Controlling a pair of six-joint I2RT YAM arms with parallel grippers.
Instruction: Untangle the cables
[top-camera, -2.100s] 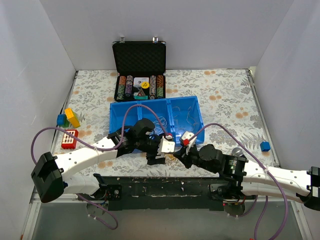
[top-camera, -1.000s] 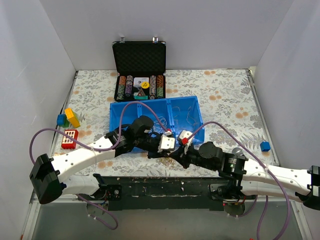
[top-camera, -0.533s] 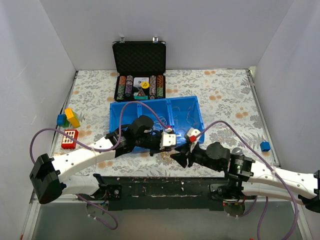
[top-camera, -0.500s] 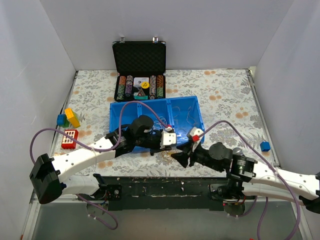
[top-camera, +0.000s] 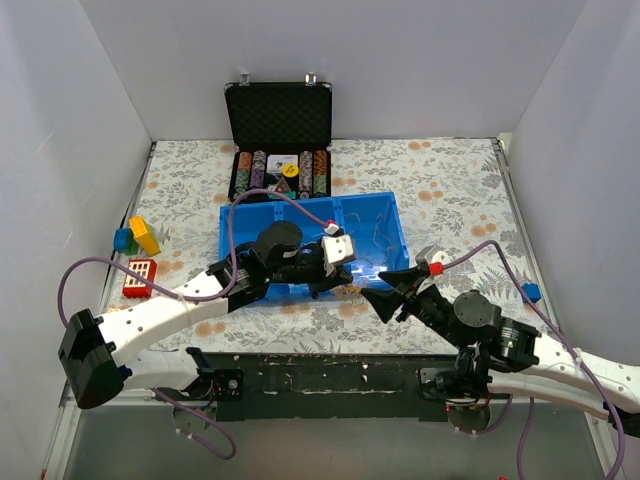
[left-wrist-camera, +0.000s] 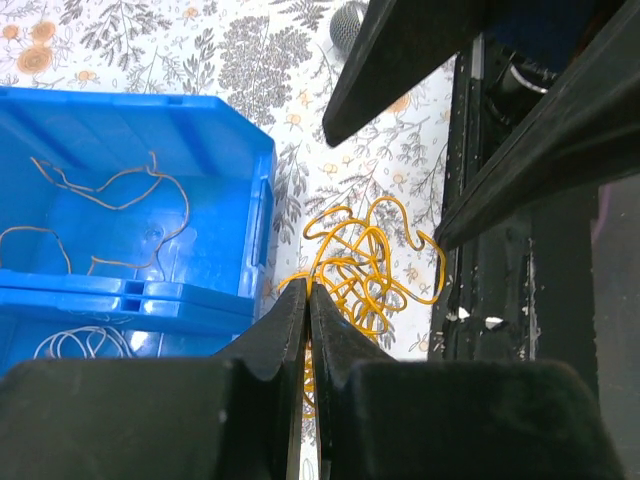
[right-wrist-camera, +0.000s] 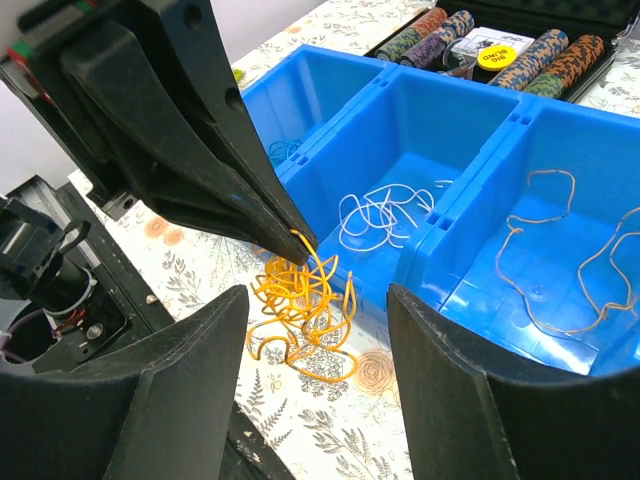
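The cables are a tangle of yellow loops (left-wrist-camera: 372, 262) hanging above the flowered table at the blue tray's front edge. My left gripper (left-wrist-camera: 308, 286) is shut on one strand at the top of the clump (right-wrist-camera: 300, 305), which hangs from its tip (right-wrist-camera: 298, 240) with its lower loops clear of the table. My right gripper (right-wrist-camera: 316, 292) stands open, its two fingers either side of the clump and apart from it. From above, the left gripper (top-camera: 333, 283) and right gripper (top-camera: 388, 290) face each other over the yellow cables (top-camera: 347, 290).
The blue tray (right-wrist-camera: 442, 228) holds white loops (right-wrist-camera: 385, 215) in its middle compartment and a tan loop (right-wrist-camera: 560, 250) in the right one. An open case of poker chips (top-camera: 280, 150) stands behind it. Toy blocks (top-camera: 138, 236) lie at the left, and a blue block (top-camera: 531, 292) at the right.
My right gripper has opened and drawn back to the right. My left gripper has shut on the yellow clump and shifted up towards the tray's front wall.
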